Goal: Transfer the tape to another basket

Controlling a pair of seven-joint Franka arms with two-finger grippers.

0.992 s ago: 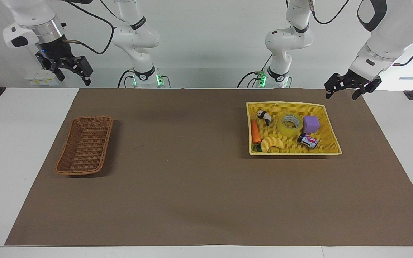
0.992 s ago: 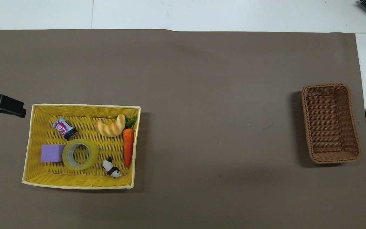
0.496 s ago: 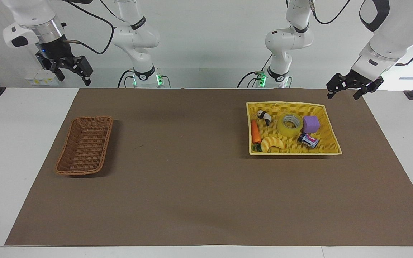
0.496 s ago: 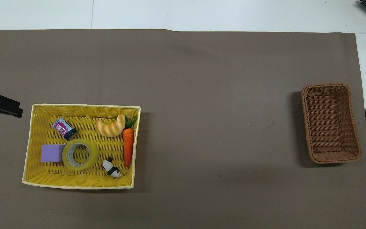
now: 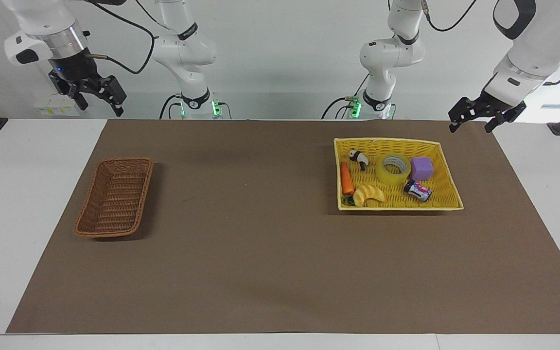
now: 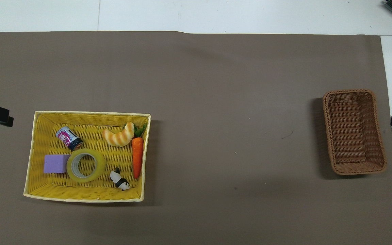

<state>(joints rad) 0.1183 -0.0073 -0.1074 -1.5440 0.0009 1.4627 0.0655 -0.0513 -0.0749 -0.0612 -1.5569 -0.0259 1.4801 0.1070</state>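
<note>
The tape (image 5: 394, 168) lies flat in the yellow tray (image 5: 447, 200) near the left arm's end, touching a purple block (image 5: 421, 168). The left gripper (image 5: 485, 115), fingers spread and empty, hangs over the mat's left side; the right gripper (image 5: 94, 95), also spread, waits above the table edge, near the basket (image 5: 115, 197).

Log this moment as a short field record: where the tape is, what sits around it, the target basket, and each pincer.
tape: yellow roll lying flat in the yellow tray, touching the purple block
others in tray: small can, croissant toy, carrot, panda figure
target: brown wicker basket at the right arm's end, nothing in it
left pincer: open, raised above the table's left side beside the tray, holding nothing
right pincer: open, raised, holding nothing
task state: tape not yet picked up
</note>
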